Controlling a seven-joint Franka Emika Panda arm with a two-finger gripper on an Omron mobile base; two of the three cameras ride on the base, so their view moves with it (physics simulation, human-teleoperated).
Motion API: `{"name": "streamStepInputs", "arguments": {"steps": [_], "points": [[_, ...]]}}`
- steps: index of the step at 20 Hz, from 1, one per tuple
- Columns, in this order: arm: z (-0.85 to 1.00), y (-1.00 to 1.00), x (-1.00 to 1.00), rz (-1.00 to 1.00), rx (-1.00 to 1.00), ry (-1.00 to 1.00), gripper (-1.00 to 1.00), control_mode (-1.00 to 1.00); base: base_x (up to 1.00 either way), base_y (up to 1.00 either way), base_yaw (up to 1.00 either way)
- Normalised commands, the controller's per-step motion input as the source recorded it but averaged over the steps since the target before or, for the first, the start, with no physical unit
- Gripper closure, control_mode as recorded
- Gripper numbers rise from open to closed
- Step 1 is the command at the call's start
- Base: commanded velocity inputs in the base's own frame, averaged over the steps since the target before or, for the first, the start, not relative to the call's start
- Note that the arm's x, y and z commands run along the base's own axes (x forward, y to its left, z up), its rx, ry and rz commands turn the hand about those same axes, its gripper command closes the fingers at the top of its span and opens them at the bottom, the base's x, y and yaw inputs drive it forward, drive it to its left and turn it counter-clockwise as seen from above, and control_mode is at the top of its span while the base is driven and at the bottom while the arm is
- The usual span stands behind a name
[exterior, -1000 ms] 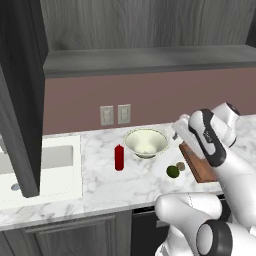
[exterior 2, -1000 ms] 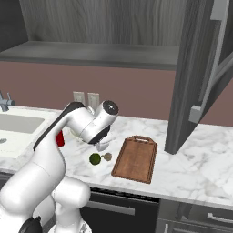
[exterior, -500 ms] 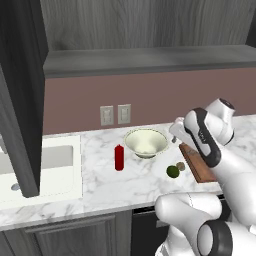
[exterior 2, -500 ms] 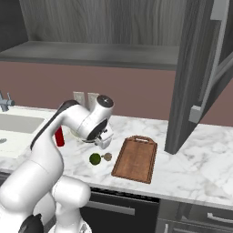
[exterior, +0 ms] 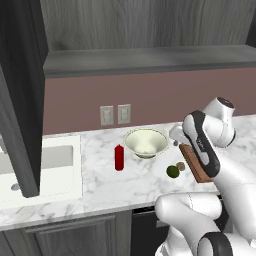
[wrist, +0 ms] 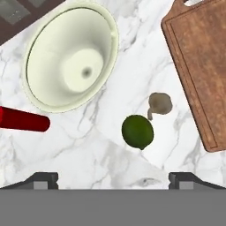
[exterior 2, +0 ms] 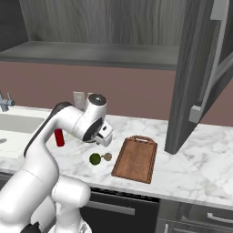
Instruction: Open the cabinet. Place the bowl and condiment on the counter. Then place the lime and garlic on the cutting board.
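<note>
The cabinet (exterior: 20, 100) stands open, its door (exterior 2: 191, 77) swung out. On the marble counter (exterior: 100, 185) sit the cream bowl (exterior: 145, 142), the red condiment bottle (exterior: 119, 157), the green lime (exterior: 173, 171) and the tan garlic (exterior: 180, 165). The cutting board (exterior 2: 135, 158) lies bare to their right. My gripper (exterior 2: 103, 135) hovers above the counter near the lime (exterior 2: 95, 159), open and holding nothing. In the hand view the lime (wrist: 137, 131) is just ahead of the fingertips (wrist: 185, 178), with the garlic (wrist: 160, 103), bowl (wrist: 70, 57) and board (wrist: 198, 66) beyond.
A white sink (exterior: 45, 165) is set into the counter at the left. Two wall outlets (exterior: 115, 115) sit on the mauve backsplash behind the bowl. Lower dark cabinets (exterior 2: 191, 218) run under the counter's front edge.
The hand has risen slightly and turned a little over the lime and garlic. The jaws stay open, and nothing on the counter has moved.
</note>
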Motion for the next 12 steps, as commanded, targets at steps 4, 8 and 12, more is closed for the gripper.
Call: {"name": "streamStepInputs", "arguments": {"steps": [4, 8, 12], "points": [[0.00, 0.00, -0.23, 0.14, -0.15, -0.07, -1.00, -1.00, 0.00, 0.00, 0.00], [0.00, 0.01, -0.04, 0.10, -0.15, -0.03, -1.00, -1.00, 0.00, 0.00, 0.00], [-0.02, 0.01, 0.00, 0.12, -0.14, -0.01, -1.00, -1.00, 0.00, 0.00, 0.00]]}}
